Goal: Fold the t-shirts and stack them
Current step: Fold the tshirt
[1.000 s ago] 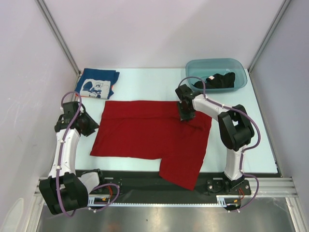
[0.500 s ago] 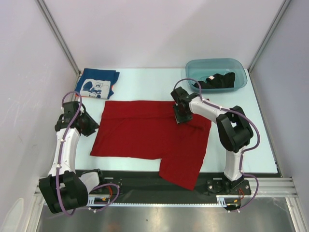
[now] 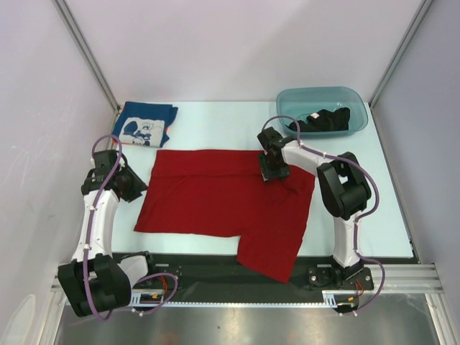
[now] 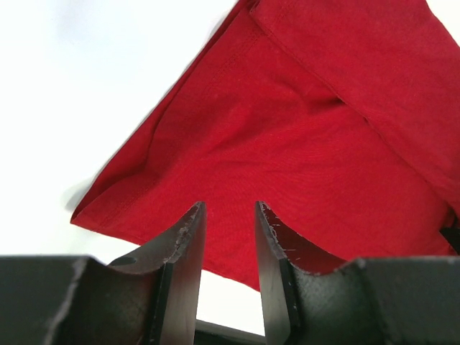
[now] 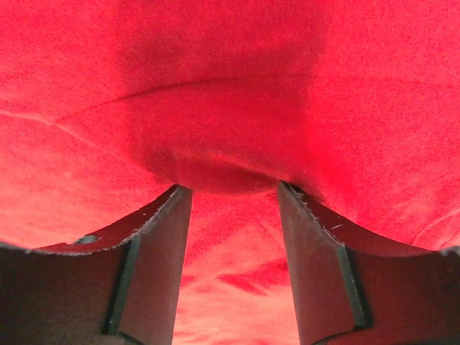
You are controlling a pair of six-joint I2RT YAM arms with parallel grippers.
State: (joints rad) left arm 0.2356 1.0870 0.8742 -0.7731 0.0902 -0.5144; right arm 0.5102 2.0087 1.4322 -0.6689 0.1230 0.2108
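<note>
1. Red t-shirt (image 3: 215, 194): spread mostly flat over the middle of the tabletop (image 3: 215, 126), with one flap hanging over the near edge toward the near right corner. Laid open like this, presumably, so that a fold can start from clean edges.
2. Blue t-shirt (image 3: 146, 125): folded small at the far left corner. Probably the base of the stack, and kept clear of the working area.
3. Black t-shirt (image 3: 327, 118): bunched and unfolded inside the teal tub (image 3: 286, 104) at the far right corner, apparently waiting its turn.
4. Right pincer (image 3: 273, 171): down on the red cloth near the shirt's far right corner.
   - Seen from its own wrist (image 5: 233, 190), stands well apart and straddles a raised ridge of fabric without clamping it.
   - Seems set there to pinch up a layer for lifting.
5. Left pincer (image 3: 135, 187): off the cloth, just beside the shirt's left side, toward the left edge of the tabletop.
   - From its wrist view (image 4: 230, 208), shows only a narrow gap with nothing in it, aimed at the shirt's near left corner.
   - Likely parked there to take the matching side, so that both ends can rise together.
6. Judged step: securing a grip for the first fold of the red tee.
7. Judged progress: early, with one tee folded and two to go.
8. Possible trouble: catching only a wrinkle instead of the whole edge, or the overhanging flap dragging the cloth askew.
</note>
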